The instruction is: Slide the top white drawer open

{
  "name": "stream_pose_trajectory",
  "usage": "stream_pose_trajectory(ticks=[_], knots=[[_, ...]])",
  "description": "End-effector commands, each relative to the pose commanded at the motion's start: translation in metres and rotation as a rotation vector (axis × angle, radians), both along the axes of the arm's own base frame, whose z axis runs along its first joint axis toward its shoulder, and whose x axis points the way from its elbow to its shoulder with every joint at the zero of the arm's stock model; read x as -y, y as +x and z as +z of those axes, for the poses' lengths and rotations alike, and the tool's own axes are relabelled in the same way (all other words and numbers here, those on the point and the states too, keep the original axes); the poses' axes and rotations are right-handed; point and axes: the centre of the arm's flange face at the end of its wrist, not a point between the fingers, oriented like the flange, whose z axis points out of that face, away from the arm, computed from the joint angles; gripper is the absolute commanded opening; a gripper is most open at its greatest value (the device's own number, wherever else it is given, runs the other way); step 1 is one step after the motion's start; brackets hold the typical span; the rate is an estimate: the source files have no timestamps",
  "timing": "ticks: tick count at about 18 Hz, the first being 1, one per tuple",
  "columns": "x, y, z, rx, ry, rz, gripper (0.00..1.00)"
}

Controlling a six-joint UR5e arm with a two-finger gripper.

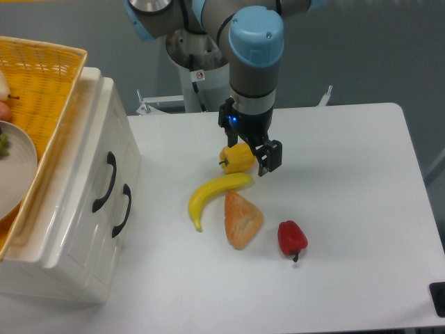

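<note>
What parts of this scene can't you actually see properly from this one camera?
- Wicker basket and plate: cut off by the left edge.
- Top white drawer: inside unseen, front closed.

A grey metallic arm (254, 83) is seen, built of thick cylindrical links. Its joints are closed by rounded light-blue caps (256, 33), one large cap facing the camera and parts of others visible at the top edge. A white base column (198, 76) bearing a small red-and-white sticker is visible behind. The wrist ends in a black gripper (259, 158) on whose body a small blue light is lit; two black fingers are seen.
</note>
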Motion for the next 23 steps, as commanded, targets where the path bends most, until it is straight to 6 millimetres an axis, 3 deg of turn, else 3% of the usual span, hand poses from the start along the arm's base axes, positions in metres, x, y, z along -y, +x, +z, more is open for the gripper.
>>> stream_pose_trajectory(ticks=[5,8,23], knots=[[0.000,0.003,0.003,0.017,0.016,0.114,1.00],[-0.010,0.012,0.001,0.032,0.021,0.230,1.00],[-0.012,0.020,-0.008,0.040,0.005,0.266,1.00]])
